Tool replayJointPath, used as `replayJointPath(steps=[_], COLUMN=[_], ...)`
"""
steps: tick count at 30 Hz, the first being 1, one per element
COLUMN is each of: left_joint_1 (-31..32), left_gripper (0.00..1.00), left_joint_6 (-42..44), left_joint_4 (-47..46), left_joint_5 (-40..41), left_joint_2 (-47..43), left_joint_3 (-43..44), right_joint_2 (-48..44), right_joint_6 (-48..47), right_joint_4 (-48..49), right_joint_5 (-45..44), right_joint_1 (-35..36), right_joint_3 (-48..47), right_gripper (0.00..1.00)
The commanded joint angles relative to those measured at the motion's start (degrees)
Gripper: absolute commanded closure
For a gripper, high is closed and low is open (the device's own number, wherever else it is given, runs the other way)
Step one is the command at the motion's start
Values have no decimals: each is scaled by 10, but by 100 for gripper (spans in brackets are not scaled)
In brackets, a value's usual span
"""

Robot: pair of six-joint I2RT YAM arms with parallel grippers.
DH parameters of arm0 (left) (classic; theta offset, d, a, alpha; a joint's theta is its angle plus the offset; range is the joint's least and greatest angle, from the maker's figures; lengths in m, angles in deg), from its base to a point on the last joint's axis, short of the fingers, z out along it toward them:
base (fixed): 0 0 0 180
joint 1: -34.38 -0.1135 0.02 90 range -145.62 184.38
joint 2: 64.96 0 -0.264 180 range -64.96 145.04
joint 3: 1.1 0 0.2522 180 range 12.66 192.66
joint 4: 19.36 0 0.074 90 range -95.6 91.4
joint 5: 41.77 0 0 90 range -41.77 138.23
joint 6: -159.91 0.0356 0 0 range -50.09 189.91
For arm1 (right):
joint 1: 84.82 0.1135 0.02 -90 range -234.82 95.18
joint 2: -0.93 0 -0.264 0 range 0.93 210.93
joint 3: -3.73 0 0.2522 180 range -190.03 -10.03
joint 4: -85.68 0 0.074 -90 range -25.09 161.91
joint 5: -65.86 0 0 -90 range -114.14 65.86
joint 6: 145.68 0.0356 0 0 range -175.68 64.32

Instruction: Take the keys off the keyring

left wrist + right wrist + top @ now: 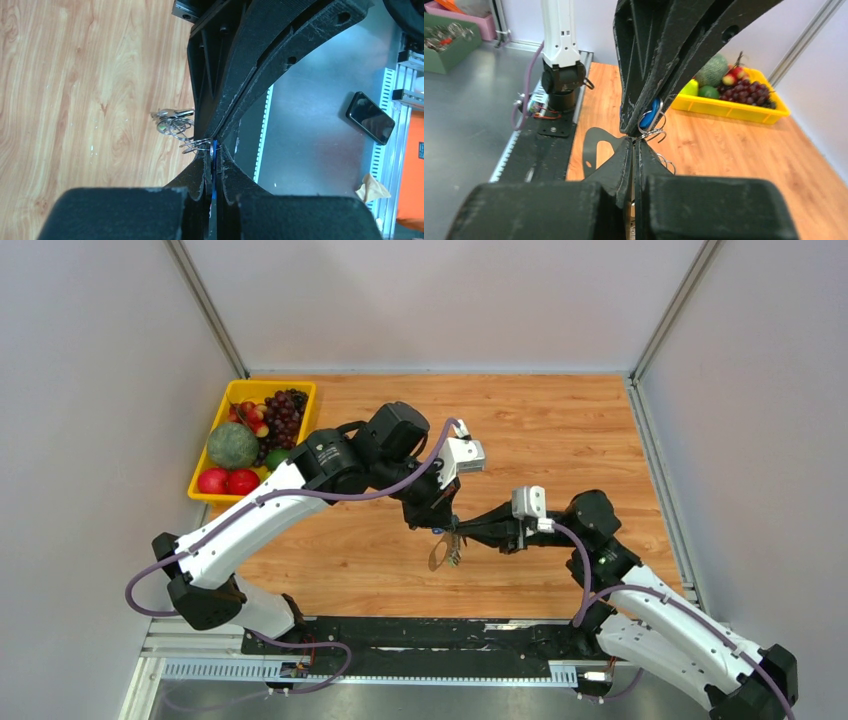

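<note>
Left claw (214,145): closed tight on the blue key head (214,154), which shows only as a thin blue strip between the two fingers.
Right claw (634,141): fingers pressed together with no gap, the tips nipping the wire rings (653,134). How much of the wire is inside the grip I cannot tell.
Both claws: they meet tip to tip above the middle of the bench (560,430). The left one comes from the far left, the right one from the right side.
Wire rings: several small round coils, bunched together and sticking out to one side just where the two pairs of tips meet.
Keys (169,114): the other keys are silver and hang in a small cluster with the coils, just beside the claw tips. The colours of their heads are too small to tell.
Keyring (438,556): a thin oval loop, hanging just under the point where the claws meet, a little toward the near edge. No finger touches it. Whether it reaches the wood I cannot tell.
Yellow tray (205,495): in the far left corner of the bench, well apart from the claws. It holds a green melon (232,445), dark grapes (286,410) and red round fruits (228,481).
Phone (370,117): a dark one, lying flat on the grey metal surface beyond the wooden top, in the left wrist view.
</note>
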Motion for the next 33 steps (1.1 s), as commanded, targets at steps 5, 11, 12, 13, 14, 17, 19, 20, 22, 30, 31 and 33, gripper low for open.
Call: replayJointPath(steps=[5,11,12,13,14,17,19,20,22,30,31,33], left_joint_1=[1,1,1,2,2,9,17,23,35,89,92,98], left_gripper=[100,100,100,100,100,100,100,100,100,100,100,100], left_joint_6=[13,31,32,34,34,37,40,42,48,78,83,90], left_joint_4=[-4,48,59,64,72,81,84,85,87,93,93,93], left_joint_5=[4,52,61,67,81,110,126,132,153,250,256,262], left_joint_2=[-9,-7,-6,-6,-4,-5,-5,-5,-5,6,8,11], left_joint_3=[26,47,51,53,57,59,59,59,60,49,49,47], right_joint_2=[47,49,54,58,66,89,99,104,113,143,144,145], right_joint_6=[113,189,202,211,221,248,265,272,287,334,338,347], right_joint_4=[-122,-146,-155,-164,-172,-186,-187,-187,-187,-178,-173,-154], right_joint_5=[10,-6,-11,-12,-9,2,10,10,10,24,25,29], right_joint_1=[4,3,2,2,0,-6,-12,-14,-18,-27,-27,-27], right_joint_3=[-120,-133,-139,-146,-154,-169,-173,-175,-179,-189,-188,-183], right_gripper=[100,100,100,100,100,100,100,100,100,100,100,100])
